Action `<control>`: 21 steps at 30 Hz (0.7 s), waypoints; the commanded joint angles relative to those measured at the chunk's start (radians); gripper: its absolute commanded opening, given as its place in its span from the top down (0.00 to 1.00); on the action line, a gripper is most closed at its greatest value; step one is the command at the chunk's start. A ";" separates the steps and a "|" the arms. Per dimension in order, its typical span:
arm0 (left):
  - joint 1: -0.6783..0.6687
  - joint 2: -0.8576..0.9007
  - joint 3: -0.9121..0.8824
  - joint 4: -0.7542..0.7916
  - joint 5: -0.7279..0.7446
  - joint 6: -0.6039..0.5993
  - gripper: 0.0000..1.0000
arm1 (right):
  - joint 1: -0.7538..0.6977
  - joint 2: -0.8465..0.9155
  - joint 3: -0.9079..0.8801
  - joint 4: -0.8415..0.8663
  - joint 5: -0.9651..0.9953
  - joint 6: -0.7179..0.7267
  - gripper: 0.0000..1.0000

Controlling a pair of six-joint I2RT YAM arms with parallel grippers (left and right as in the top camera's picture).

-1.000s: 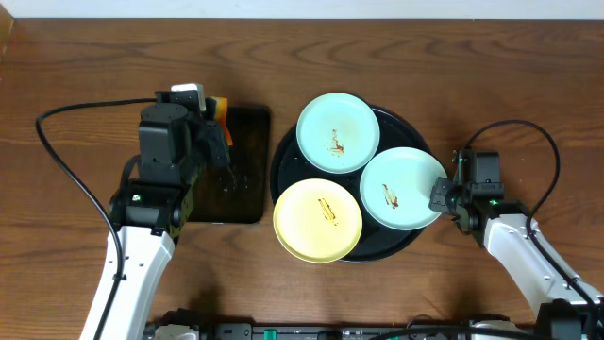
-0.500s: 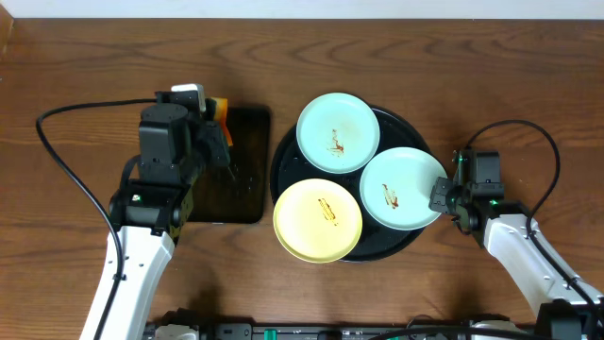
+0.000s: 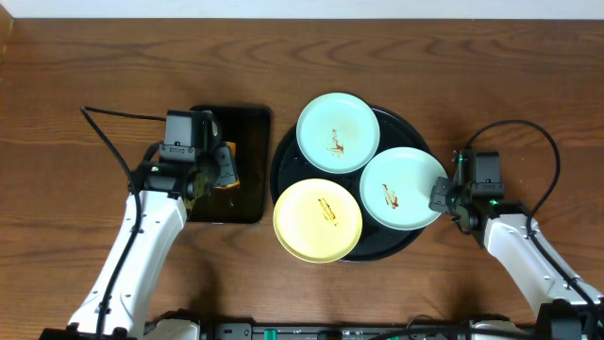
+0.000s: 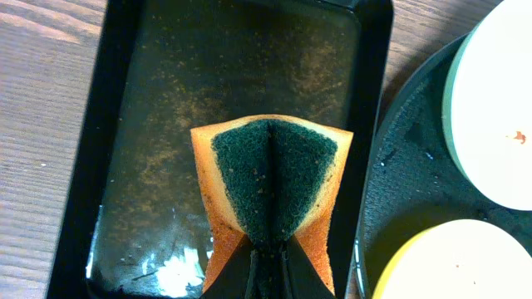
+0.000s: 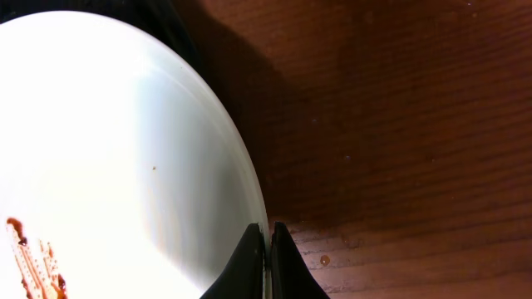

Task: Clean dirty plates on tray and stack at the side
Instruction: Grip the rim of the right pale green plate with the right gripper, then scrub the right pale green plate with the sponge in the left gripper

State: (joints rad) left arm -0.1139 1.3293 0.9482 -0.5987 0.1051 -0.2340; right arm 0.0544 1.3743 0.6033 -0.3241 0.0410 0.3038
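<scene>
Three plates lie on the round black tray [image 3: 285,147]: a mint-white one at the back [image 3: 338,131], a mint-white one at the right [image 3: 401,188] and a pale yellow one at the front [image 3: 317,219]. Each has a brown smear at centre. My right gripper [image 3: 442,196] is shut on the right plate's rim [image 5: 241,166]. My left gripper [image 3: 222,166] is shut on an orange sponge with a green scouring face [image 4: 270,178], folded between the fingers, above the small rectangular black tray [image 4: 125,100].
The rectangular black tray [image 3: 247,123] left of the round tray holds a film of wet, speckled liquid [image 4: 174,241]. The round tray's rim [image 4: 399,166] sits close to its right edge. Wooden table [image 3: 491,76] lies all around.
My left arm has dropped and swung toward the front over the rectangular tray, with the sponge in its fingers. The right arm and the plates have not moved.
</scene>
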 commanded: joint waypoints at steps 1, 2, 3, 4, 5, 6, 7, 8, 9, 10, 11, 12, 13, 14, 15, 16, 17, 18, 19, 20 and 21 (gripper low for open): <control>0.002 -0.003 0.003 0.008 0.047 -0.013 0.93 | -0.008 0.011 -0.002 -0.016 0.030 -0.005 0.99; 0.002 -0.003 0.003 0.008 0.060 -0.012 0.93 | -0.008 0.011 -0.002 -0.016 0.029 -0.005 0.99; 0.002 -0.003 0.003 0.008 0.075 -0.013 0.92 | -0.008 0.011 -0.002 -0.016 0.029 -0.005 0.99; 0.002 -0.003 0.003 0.006 0.092 -0.013 0.93 | -0.008 0.011 -0.002 -0.017 0.029 -0.005 0.99; 0.002 -0.003 0.003 0.004 0.109 -0.016 0.93 | -0.008 0.011 -0.002 -0.018 0.029 -0.005 0.99; 0.002 -0.003 0.003 0.005 0.127 -0.016 0.93 | -0.008 0.011 -0.002 -0.019 0.029 -0.005 0.99; 0.002 -0.003 0.003 0.009 0.153 -0.016 0.93 | -0.008 0.011 -0.002 -0.020 0.029 -0.005 0.99; 0.002 -0.003 0.003 0.016 0.187 -0.016 0.92 | -0.008 0.011 -0.002 -0.021 0.029 -0.005 0.99; 0.002 -0.003 0.003 0.031 0.240 -0.016 0.93 | -0.008 0.011 -0.002 -0.021 0.029 -0.005 0.99; 0.002 -0.003 0.003 0.044 0.283 -0.016 0.93 | -0.008 0.011 -0.002 -0.021 0.029 -0.005 0.99; 0.001 -0.003 0.003 0.066 0.341 -0.027 0.93 | -0.008 0.011 -0.002 -0.022 0.029 -0.005 0.99; 0.001 -0.003 0.005 0.082 0.381 -0.041 0.92 | -0.008 0.011 -0.002 -0.022 0.029 -0.005 0.99; -0.002 -0.003 0.010 0.090 0.406 -0.062 0.93 | -0.008 0.011 -0.002 -0.023 0.029 -0.005 0.99; -0.009 -0.003 0.021 0.091 0.411 -0.090 0.93 | -0.008 0.011 -0.002 -0.024 0.029 -0.005 0.99; -0.035 -0.003 0.056 0.087 0.410 -0.093 0.93 | -0.008 0.011 -0.002 -0.027 0.029 -0.005 0.99; -0.051 -0.003 0.073 0.089 0.410 -0.093 0.93 | -0.008 0.011 -0.002 -0.028 0.029 -0.005 0.99; -0.074 -0.003 0.095 0.089 0.404 -0.093 0.92 | -0.008 0.011 -0.002 -0.028 0.029 -0.005 0.99; -0.101 0.000 0.117 0.089 0.397 -0.093 0.93 | -0.008 0.011 -0.002 -0.028 0.029 -0.005 0.99; -0.128 0.005 0.138 0.090 0.396 -0.093 0.93 | -0.008 0.011 -0.002 -0.028 0.029 -0.005 0.99; -0.151 0.012 0.152 0.093 0.396 -0.093 0.93 | -0.008 0.011 -0.002 -0.028 0.029 -0.005 0.99; -0.176 0.020 0.162 0.103 0.396 -0.094 0.92 | -0.008 0.011 -0.002 -0.028 0.029 -0.005 0.99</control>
State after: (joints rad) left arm -0.2184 1.3327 1.0256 -0.5171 0.4625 -0.3122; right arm 0.0544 1.3739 0.6067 -0.3344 0.0402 0.3038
